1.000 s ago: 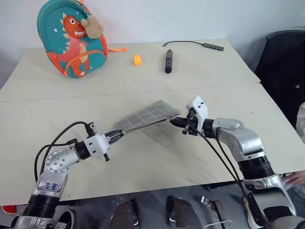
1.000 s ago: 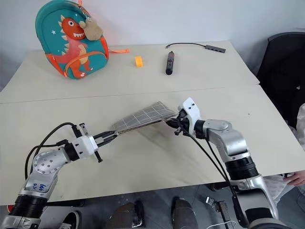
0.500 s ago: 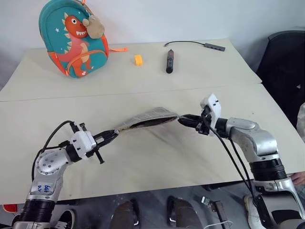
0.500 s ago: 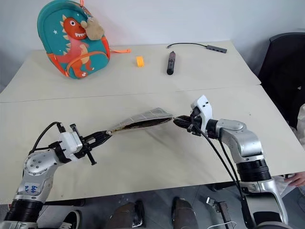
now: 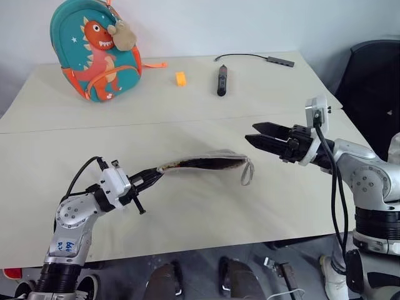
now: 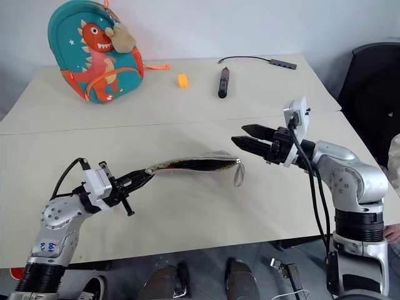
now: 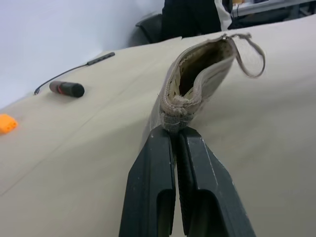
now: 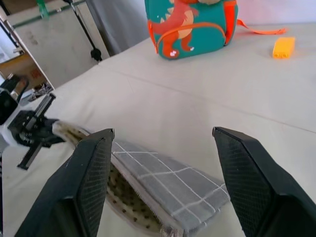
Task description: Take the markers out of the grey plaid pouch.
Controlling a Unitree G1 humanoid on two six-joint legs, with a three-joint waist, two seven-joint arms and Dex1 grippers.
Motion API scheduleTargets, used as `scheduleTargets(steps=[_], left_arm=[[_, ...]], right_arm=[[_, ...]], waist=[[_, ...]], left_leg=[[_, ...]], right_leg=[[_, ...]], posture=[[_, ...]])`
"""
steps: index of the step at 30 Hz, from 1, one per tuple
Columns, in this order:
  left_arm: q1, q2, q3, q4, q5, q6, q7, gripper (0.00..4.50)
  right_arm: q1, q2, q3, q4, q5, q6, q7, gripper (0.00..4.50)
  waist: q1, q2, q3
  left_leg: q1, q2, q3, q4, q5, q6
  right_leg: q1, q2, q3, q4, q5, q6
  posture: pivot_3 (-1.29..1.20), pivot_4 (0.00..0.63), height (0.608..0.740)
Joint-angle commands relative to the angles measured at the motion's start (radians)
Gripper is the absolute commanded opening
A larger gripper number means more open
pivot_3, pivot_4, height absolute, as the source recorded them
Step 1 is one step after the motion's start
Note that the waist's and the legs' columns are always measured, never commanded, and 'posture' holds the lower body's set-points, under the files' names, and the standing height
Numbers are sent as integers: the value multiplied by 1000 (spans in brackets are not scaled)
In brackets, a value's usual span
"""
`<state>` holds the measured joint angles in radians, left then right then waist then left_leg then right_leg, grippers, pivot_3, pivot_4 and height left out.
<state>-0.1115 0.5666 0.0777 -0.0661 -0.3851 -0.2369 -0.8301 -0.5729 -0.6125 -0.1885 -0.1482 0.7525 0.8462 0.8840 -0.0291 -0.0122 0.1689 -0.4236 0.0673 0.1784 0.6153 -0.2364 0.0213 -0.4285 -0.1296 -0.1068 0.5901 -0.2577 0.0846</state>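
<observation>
The pouch [image 5: 203, 164] hangs a little above the near part of the counter [image 5: 187, 206], in the middle between the two arms, and its long opening is turned up and gapes, so a dark lining is seen inside. The left gripper [image 5: 152, 178] is closed tight on the left end of the pouch and holds it there; in the left wrist view the two black fingers [image 7: 153, 187] pinch the fabric edge between them. At the right end of the pouch a small loop [image 5: 247, 172] hangs down freely. The right gripper [image 5: 257, 138] is above and to the right of this end, apart from the pouch, and its jaws stand wide with nothing between them. In the right wrist view the grey plaid side with white lines lies below the open fingers [image 8: 94, 182]. No marker can be seen inside the opening. On the far part of the counter stand a backpack [image 5: 95, 50] at the left, an orange block [image 5: 180, 78] near the middle, a black stick [image 5: 220, 80] beside it, and a thin cable [image 5: 256, 57] further right.
</observation>
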Motion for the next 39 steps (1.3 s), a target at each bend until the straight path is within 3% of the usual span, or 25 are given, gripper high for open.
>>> scheduleTargets(steps=[1,3,6,10,14,22,32,35,39], left_arm=[[-30,5,-9,-75,-17,96,16,0],[-43,4,-23,-96,-1,126,18,0],[-65,-11,-37,-105,39,154,52,0],[-65,-25,-45,-116,70,149,67,0],[-56,-30,-27,-121,72,165,85,0],[-71,-40,-33,-123,83,166,92,0],[-81,-70,-99,-170,82,200,75,0],[-88,-82,-121,-179,68,218,56,0],[-92,-107,-131,-192,50,228,50,0]], right_arm=[[-17,23,111,-181,-68,-98,-21,3328],[-22,77,152,-236,-76,-125,-59,3328],[-8,101,226,-246,-189,-231,-81,2745],[26,69,338,-228,-352,-379,-52,1394],[52,53,352,-198,-411,-475,-23,26],[58,-16,391,-114,-550,-599,31,26],[-28,-42,477,17,-861,-746,-48,26],[-77,-46,536,15,-990,-712,-59,26],[-108,1,562,-6,-1016,-603,-32,185]], waist=[[-1,0,0],[-1,0,0],[1,0,0],[4,0,0],[3,-1,0],[2,-1,0],[1,-1,0],[0,-1,0],[0,-1,0]], left_leg=[[0,0,0,0,0,0],[0,2,0,0,0,-1],[0,2,0,0,1,-1],[0,-2,0,0,0,0],[0,-3,0,0,-1,2],[0,-1,0,2,0,1],[0,-1,0,3,0,1],[0,-1,0,5,0,1],[0,0,0,6,0,1]], right_leg=[[0,0,0,0,0,0],[0,0,0,0,0,0],[0,4,-1,1,0,0],[0,0,-1,0,0,0],[1,0,0,-1,0,1],[1,1,-1,0,1,1],[1,1,0,1,1,1],[1,1,0,2,1,1],[1,1,0,3,1,1]], posture=[[0,150,740],[0,150,740],[0,150,740],[0,150,740],[0,150,740],[0,150,740],[0,150,740],[0,150,740],[0,150,740]])
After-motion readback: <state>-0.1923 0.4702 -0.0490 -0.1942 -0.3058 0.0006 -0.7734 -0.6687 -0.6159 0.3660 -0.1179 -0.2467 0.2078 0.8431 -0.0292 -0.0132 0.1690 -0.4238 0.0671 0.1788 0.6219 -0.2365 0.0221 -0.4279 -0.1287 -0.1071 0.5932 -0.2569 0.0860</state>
